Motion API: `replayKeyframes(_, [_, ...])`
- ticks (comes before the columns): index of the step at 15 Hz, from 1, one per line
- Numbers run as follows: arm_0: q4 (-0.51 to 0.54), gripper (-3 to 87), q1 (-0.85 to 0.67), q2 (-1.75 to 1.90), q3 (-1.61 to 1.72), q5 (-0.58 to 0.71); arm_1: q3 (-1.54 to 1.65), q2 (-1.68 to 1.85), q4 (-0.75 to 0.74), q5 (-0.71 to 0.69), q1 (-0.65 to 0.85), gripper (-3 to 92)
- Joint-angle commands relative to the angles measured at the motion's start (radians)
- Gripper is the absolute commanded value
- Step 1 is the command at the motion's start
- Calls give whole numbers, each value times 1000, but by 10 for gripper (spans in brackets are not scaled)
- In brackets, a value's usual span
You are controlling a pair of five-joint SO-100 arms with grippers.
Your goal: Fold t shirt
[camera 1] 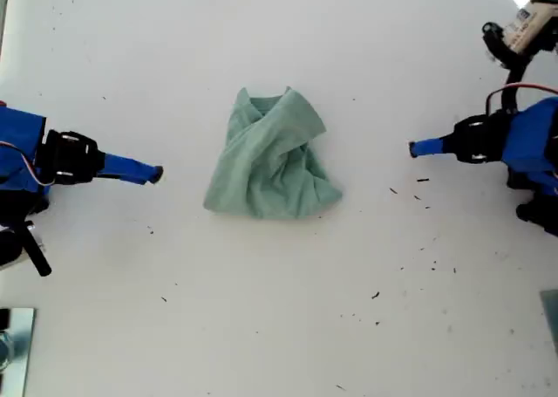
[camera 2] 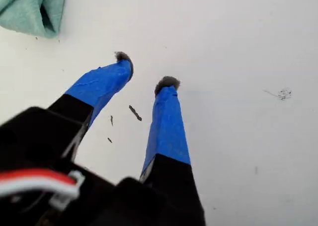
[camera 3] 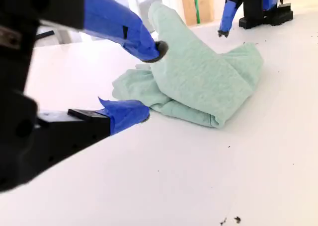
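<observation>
look first at what sits closest to my second gripper [camera 3: 151, 83]: its two blue-taped fingers [camera 3: 124, 25] are spread wide, one high and one low over the white table [camera 3: 164, 186], with nothing between them. just past those tips lies the one t shirt [camera 3: 208, 82], a pale green bundle, its layers heaped and crossed over each other rather than flat. the fingers are near the cloth, but i cannot tell you whether the upper tip touches it. beyond the shirt, far across the table, you can make out my first gripper [camera 3: 222, 32] pointing down toward the surface.

in the first wrist view, my first gripper [camera 2: 145, 69] is released too: two taped fingers [camera 2: 166, 126] stand apart over bare table, with a few dark specks [camera 2: 134, 113] lying under and beside them. only a corner of the t shirt [camera 2: 30, 10] shows there, well apart from the tips.

in the exterior view you can count two arms and one garment. the t shirt [camera 1: 272, 157] lies at the centre of the table [camera 1: 279, 327]. my second gripper [camera 1: 155, 174] comes in from 9 o'clock and my first gripper [camera 1: 413, 149] from 3 o'clock, each pointing at the shirt and each clear of it. more dark specks [camera 1: 376, 295] are scattered from about 3 to 5 o'clock of the shirt; there are too many small ones to count.
</observation>
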Motion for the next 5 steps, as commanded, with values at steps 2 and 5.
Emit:
replayKeyframes(2, [6, 152, 12, 8, 9, -8, 60, 17, 14, -87, -20, 122])
replayKeyframes(5, [6, 152, 12, 8, 9, -8, 60, 17, 14, -100, -17, 118])
